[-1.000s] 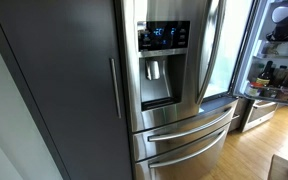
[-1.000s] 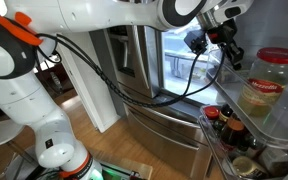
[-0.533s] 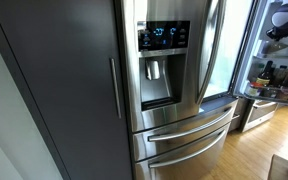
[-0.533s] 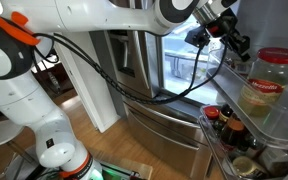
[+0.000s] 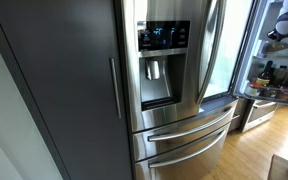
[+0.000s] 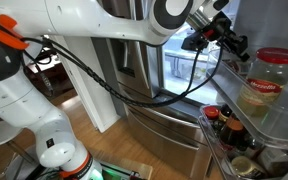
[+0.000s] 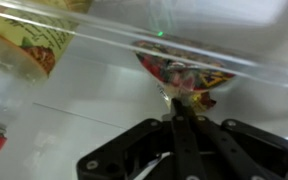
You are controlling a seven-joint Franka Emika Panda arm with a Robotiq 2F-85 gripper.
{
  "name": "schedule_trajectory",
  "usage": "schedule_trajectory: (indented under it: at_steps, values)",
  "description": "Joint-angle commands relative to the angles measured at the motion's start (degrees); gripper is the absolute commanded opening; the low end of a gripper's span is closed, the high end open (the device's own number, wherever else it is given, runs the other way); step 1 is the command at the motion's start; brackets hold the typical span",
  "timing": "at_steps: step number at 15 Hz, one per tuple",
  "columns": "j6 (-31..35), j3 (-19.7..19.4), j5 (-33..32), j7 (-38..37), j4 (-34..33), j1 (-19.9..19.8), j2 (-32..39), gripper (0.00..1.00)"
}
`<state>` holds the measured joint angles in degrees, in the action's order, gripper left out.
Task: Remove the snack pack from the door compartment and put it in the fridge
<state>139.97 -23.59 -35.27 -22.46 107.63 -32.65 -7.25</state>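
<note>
In the wrist view my gripper (image 7: 174, 103) has its two dark fingers pressed together, pinching the lower edge of the snack pack (image 7: 187, 72). The pack is a small yellowish packet with red print, seen behind the clear rail of a door compartment. In an exterior view the gripper (image 6: 231, 39) is high up at the open fridge door's top shelf; the pack is too small to make out there. The stainless-steel fridge (image 5: 179, 110) with its blue-lit dispenser (image 5: 164, 36) fills another exterior view, where only part of the arm (image 5: 284, 25) shows at the far right.
A large jar with a red lid (image 6: 262, 85) stands in the door compartment just right of the gripper; it also shows in the wrist view (image 7: 24, 45). Several bottles (image 6: 229, 125) fill the lower door shelf. A dark grey cabinet (image 5: 64, 90) stands beside the fridge.
The gripper has moved a little up and toward the door's top compartment. The jar and bottles have not moved.
</note>
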Motion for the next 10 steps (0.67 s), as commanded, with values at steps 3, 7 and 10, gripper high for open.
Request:
schedule_trajectory:
  at_steps: [3,7,10]
  values:
    - [4.00,0.54,-15.83,-1.97,4.73,-0.81,-5.28,0.00]
    - [6.84,0.46,-23.37,-3.25,5.98,-0.49,-7.79,0.00]
    - [7.42,1.21,-26.68,-5.52,7.02,-0.16,-10.38,0.00]
